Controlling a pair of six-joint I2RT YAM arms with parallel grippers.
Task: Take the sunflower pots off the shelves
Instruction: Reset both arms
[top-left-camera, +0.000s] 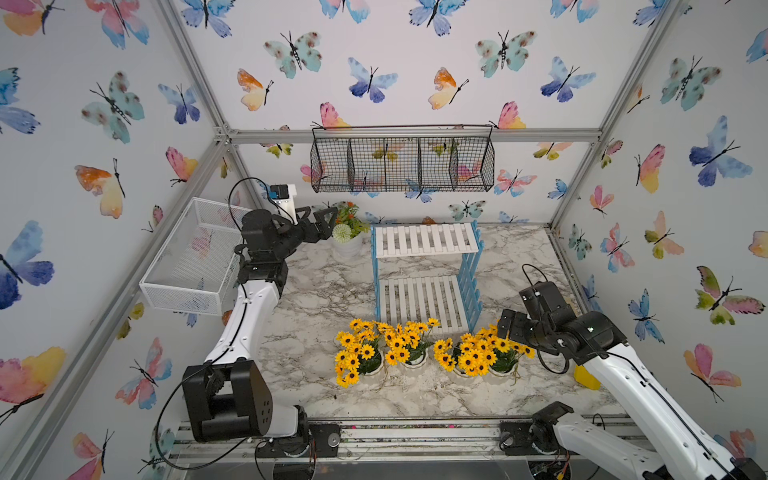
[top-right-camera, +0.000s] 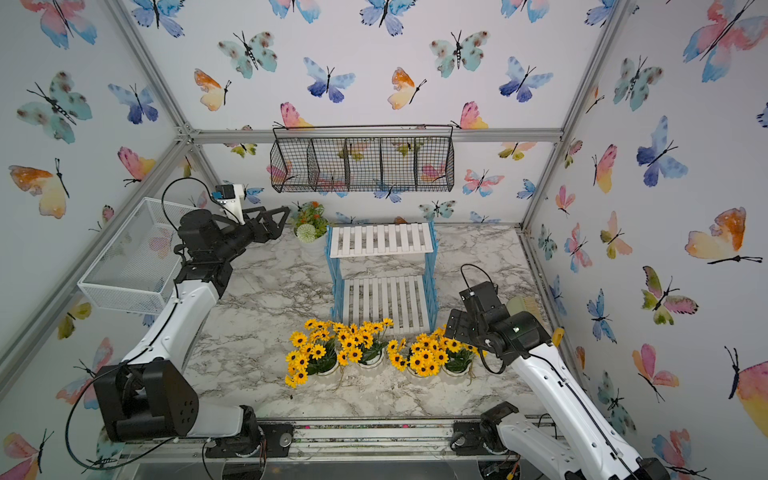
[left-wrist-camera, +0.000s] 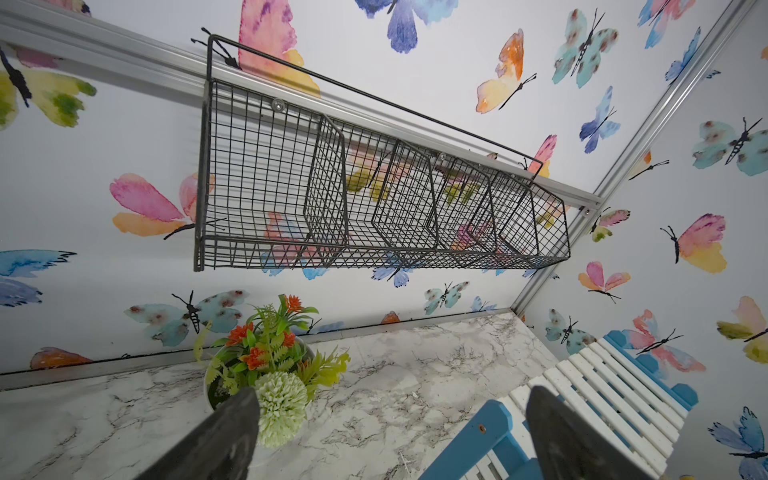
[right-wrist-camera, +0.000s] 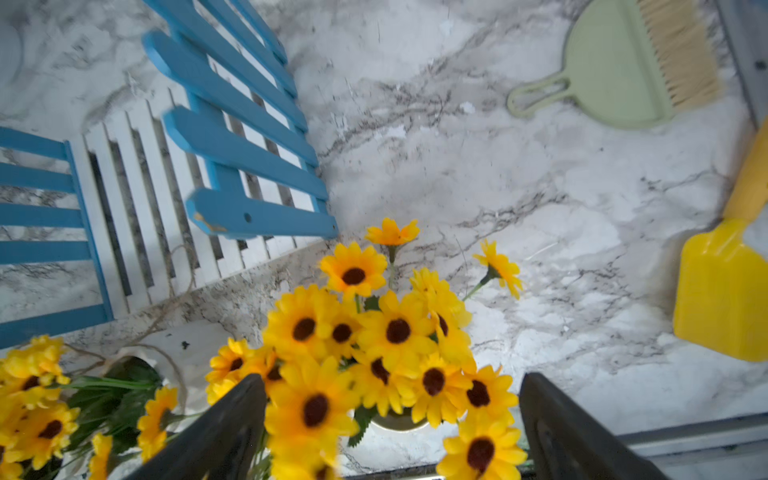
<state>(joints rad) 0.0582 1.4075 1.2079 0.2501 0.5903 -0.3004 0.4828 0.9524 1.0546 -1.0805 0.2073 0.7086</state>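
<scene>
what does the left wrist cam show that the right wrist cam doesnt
Only the left wrist view: the black wire wall basket, the pompom-bloom pot and the butterfly wall. Only the right wrist view: the sunflower pots standing on the table, a green dustpan with brush and a yellow scoop. Both: the shelves, the marble table, and an open gripper of its own: left gripper, right gripper.
</scene>
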